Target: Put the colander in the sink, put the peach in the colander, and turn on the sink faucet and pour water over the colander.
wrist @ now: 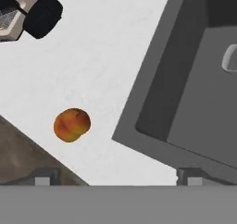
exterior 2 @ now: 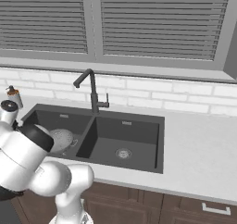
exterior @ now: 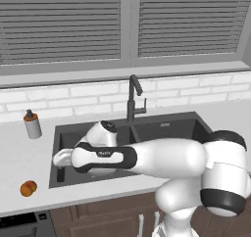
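Observation:
The silver colander [exterior 2: 63, 139] sits in the left basin of the dark sink [exterior 2: 160, 140]. One of its loop handles [wrist: 228, 59] shows at the right edge of the hand view. An orange-red peach [exterior: 28, 188] lies on the white counter left of the sink, near the front edge. My gripper [wrist: 118, 180] is open and empty, fingertips [wrist: 42, 180] far apart. The peach [wrist: 71, 124] lies between them, nearer the left one and some way below. My hand [exterior: 60, 158] hovers over the sink's [exterior: 166, 116] left rim. The dark faucet [exterior: 132, 98] stands behind the divider, with no water running.
A grey bottle with an orange cap [exterior: 32, 125] stands at the back left of the counter. A black and beige object shows beyond the peach. The counter's front edge with brown cabinets [wrist: 23, 158] runs close to the peach. My arm spans the left basin.

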{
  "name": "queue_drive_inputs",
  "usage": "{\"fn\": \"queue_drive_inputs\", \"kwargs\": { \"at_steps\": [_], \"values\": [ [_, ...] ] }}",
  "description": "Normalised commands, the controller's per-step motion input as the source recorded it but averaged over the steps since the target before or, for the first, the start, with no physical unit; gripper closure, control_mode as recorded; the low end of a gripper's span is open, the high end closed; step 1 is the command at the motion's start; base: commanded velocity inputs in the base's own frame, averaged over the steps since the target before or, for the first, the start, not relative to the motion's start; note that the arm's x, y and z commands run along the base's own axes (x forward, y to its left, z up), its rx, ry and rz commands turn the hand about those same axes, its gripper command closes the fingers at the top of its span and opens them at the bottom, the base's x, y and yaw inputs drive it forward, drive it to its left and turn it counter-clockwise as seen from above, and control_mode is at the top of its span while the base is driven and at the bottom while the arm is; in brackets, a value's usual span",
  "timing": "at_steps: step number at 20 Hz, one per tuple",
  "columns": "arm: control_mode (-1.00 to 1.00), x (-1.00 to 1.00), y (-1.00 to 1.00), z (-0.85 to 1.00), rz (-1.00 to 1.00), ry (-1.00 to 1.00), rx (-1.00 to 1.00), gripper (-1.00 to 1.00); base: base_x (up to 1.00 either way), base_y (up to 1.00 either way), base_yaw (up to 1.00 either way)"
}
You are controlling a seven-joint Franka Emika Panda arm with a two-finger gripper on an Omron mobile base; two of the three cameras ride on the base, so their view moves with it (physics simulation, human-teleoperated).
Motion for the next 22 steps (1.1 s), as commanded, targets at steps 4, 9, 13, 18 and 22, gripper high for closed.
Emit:
{"fn": "queue_drive_inputs", "kwargs": {
  "at_steps": [4, 9, 13, 18, 22],
  "values": [
    [-1.0, -0.41, 0.53, 0.22, -0.18, 0.16, 0.12, -1.0, 0.0, 0.0, 0.0],
    [-1.0, -0.15, 0.35, 0.51, -0.21, 0.46, 0.01, -1.0, 0.0, 0.0, 0.0],
    [-1.0, -0.13, 0.23, 0.51, -0.21, 0.59, 0.0, -1.0, 0.0, 0.0, 0.0],
    [-1.0, -0.03, 0.24, 0.09, -0.12, 0.49, -0.2, -1.0, 0.0, 0.0, 0.0],
    [-1.0, 0.02, 0.29, -0.16, -0.01, 0.07, -0.59, -1.0, 0.0, 0.0, 0.0]
  ]
}}
